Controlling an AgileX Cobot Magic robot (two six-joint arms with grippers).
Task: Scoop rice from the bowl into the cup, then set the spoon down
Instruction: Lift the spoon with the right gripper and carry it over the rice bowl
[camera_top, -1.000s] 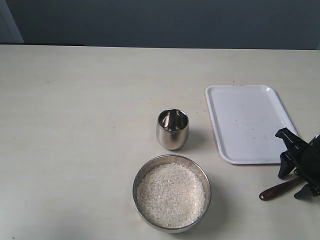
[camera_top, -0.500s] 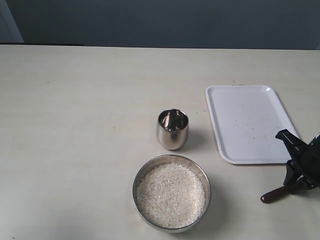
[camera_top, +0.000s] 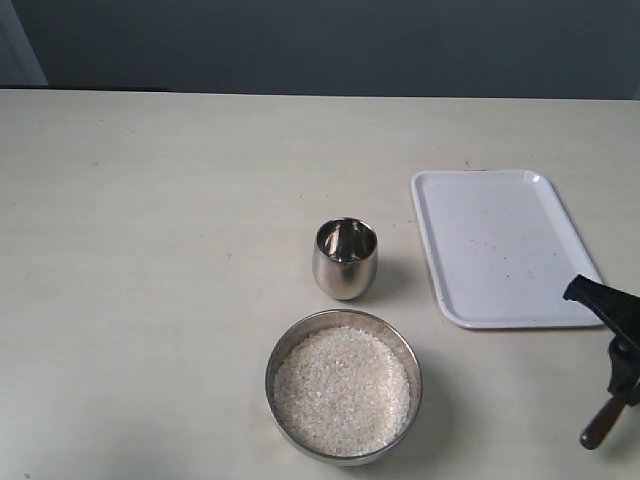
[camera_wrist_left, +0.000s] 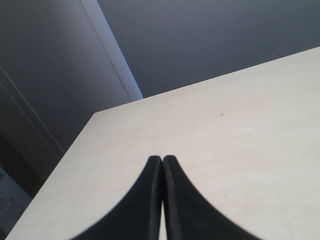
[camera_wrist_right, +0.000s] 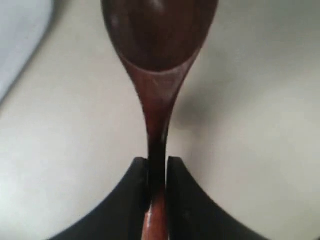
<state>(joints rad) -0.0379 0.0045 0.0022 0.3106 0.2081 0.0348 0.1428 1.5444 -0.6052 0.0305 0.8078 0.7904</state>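
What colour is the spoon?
Dark red-brown, like polished wood. The spoon shows best in the right wrist view.

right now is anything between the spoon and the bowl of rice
Nothing visible. The right gripper is shut on the spoon, and only bare table lies between it and the bowl. The tray and the cup sit off that path.

White rice, silver bowl and cup, a white tray, a red-brown spoon, against a cream table.
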